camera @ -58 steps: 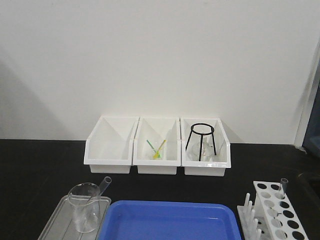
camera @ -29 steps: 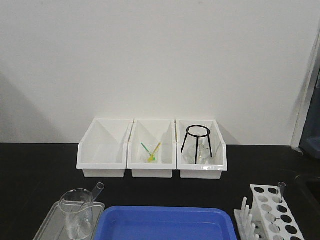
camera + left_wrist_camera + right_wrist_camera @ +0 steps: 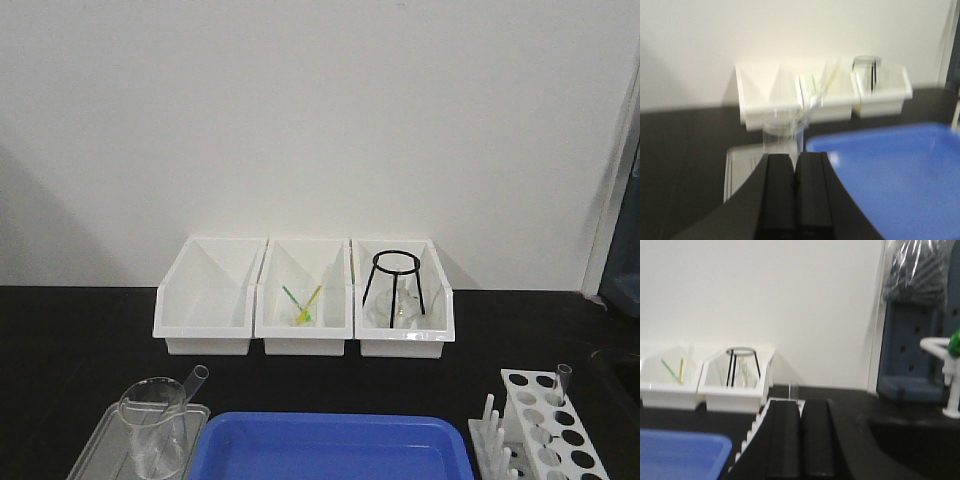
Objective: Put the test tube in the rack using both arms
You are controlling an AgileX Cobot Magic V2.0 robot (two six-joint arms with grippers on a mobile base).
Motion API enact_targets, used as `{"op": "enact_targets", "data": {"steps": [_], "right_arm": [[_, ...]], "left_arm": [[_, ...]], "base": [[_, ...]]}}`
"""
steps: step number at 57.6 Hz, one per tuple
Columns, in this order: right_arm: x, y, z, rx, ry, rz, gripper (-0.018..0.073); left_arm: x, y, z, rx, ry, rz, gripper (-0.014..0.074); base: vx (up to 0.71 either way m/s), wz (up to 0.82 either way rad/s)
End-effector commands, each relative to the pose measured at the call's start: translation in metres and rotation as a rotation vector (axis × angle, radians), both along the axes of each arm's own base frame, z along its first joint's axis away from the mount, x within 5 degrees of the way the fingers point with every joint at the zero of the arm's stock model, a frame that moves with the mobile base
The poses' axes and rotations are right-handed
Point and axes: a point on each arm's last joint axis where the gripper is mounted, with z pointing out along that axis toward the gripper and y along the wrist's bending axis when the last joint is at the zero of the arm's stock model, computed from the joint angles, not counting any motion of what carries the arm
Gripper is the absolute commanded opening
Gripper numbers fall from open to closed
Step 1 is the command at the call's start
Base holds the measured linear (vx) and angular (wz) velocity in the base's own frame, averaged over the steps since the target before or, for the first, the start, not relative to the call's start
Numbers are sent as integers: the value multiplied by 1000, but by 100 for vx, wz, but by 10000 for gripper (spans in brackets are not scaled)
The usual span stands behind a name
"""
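A slender clear test tube leans in a wide glass beaker at the front left. Another clear tube stands upright in the white rack at the front right. Neither arm shows in the front view. In the blurred left wrist view my left gripper is shut with nothing in it, just short of the beaker. In the right wrist view my right gripper is shut and empty. The rack's pegs and the upright tube show just beyond its tips.
A blue tray lies front centre beside a grey tray holding the beaker. Three white bins line the wall, one holding a black wire stand. At the far right are a dark pegboard and a sink recess.
A second ago the whole front view shifted, so bins, beaker and rack slid left in the frame. Since half a second ago nothing in the front view has moved.
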Motion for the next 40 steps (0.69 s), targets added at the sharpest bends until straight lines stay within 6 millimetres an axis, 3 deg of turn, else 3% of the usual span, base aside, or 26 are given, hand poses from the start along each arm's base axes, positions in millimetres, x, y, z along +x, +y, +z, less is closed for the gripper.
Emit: {"op": "enact_targets", "data": {"steps": [1, 7, 14, 18, 23, 31, 40], "right_arm": [[-6, 1, 21, 0, -242, 7, -8], [-18, 0, 61, 16, -376, 5, -8], [-31, 0, 128, -23, -443, -13, -8], [-23, -1, 159, -5, -418, -9, -8], [8, -1, 188, -8, -324, -8, -8], [53, -1, 212, -6, -271, -8, -8], [88, -1, 213, 2, -195, -7, -8]], "left_arm": [[-8, 3, 40, -96, -322, 5, -8], [-21, 7, 83, -170, -493, 7, -8], [-32, 10, 154, -154, -572, 22, -8], [-26, 8, 192, -96, -579, 38, -8], [-4, 3, 232, -51, -539, 42, -8], [45, -9, 260, -25, -443, 37, -8], [89, -19, 252, -4, -334, 32, -6]], "base": [[0, 0], [0, 0], [0, 0], [0, 1], [0, 0], [0, 1], [0, 0]]}}
